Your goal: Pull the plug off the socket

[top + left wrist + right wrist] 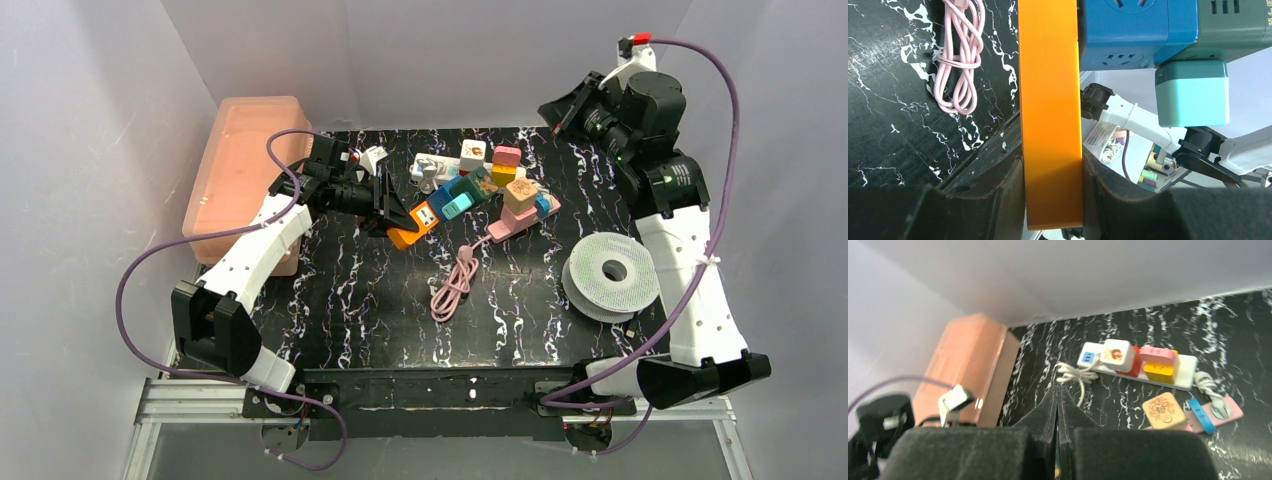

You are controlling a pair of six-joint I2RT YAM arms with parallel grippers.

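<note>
I see, far left: salmon-pink bin (245, 175) against black marble table (380, 330) | back: long white strip (432, 160) carrying cube plugs | just right of it: pink strip (503, 228) | right: white spool (612, 275), flat.

The fingers (998, 200) of my left gripper (1050, 162) are matt black and faintly grainy; plastic or rubber, I cannot tell which. The socket (1050, 100) pressed between them is smooth orange plastic with a soft satin sheen. The blue plug (1133, 30) on it is smooth plastic too, slightly glossy, and the mint block (1193, 95) next to it looks matt. The pink cable (955, 60) has a smooth, rubbery-looking sheath. The table (888, 100) is a black, white-veined, marble-look surface with a low gloss. The pink bin (250, 170) is frosted translucent plastic. My arm shell (255, 250) is matt white plastic, and the spool (612, 272) shows a white meshed face.
</note>
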